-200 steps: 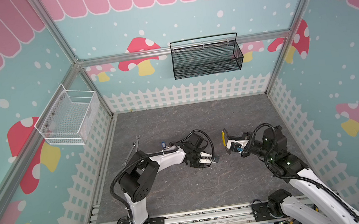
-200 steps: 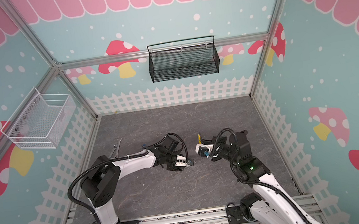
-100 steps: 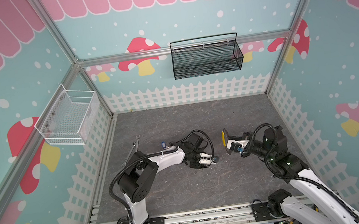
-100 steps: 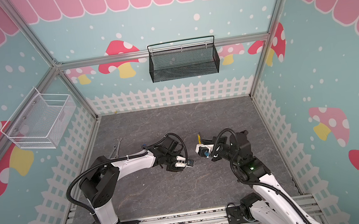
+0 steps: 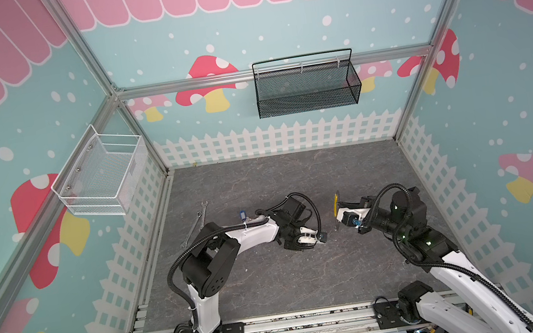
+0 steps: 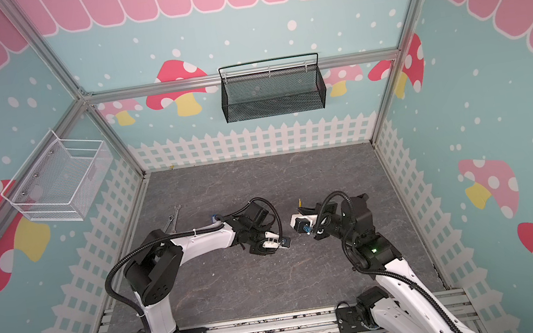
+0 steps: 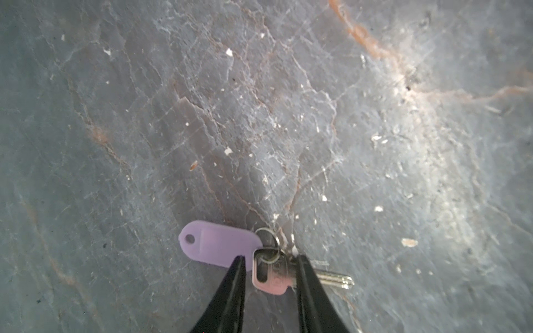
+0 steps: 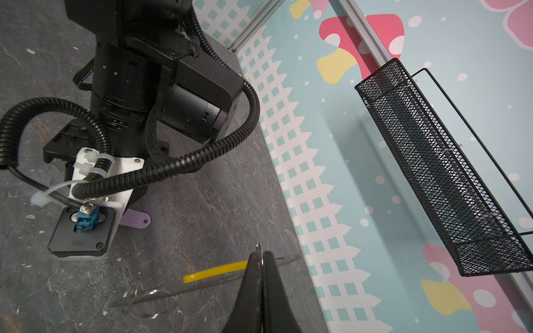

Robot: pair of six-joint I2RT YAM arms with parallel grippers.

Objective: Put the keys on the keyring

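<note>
Left gripper (image 7: pixel 271 259) points down at the grey table (image 7: pixel 259 101), its fingers apart and straddling the head of the lilac-tagged key (image 7: pixel 274 278). This key has a silver blade and a small split ring (image 7: pixel 268 245), and its rounded lilac tag (image 7: pixel 222 245) lies flat beside it. Right gripper (image 8: pixel 261 256), just to the right, is clamped on the keyring (image 8: pixel 216 271), a thin dark wire hoop with a yellow sleeve, seen edge-on. Blue-tagged key (image 5: pixel 242 215) lies farther left, on the far side of the left arm (image 5: pixel 253 235).
</note>
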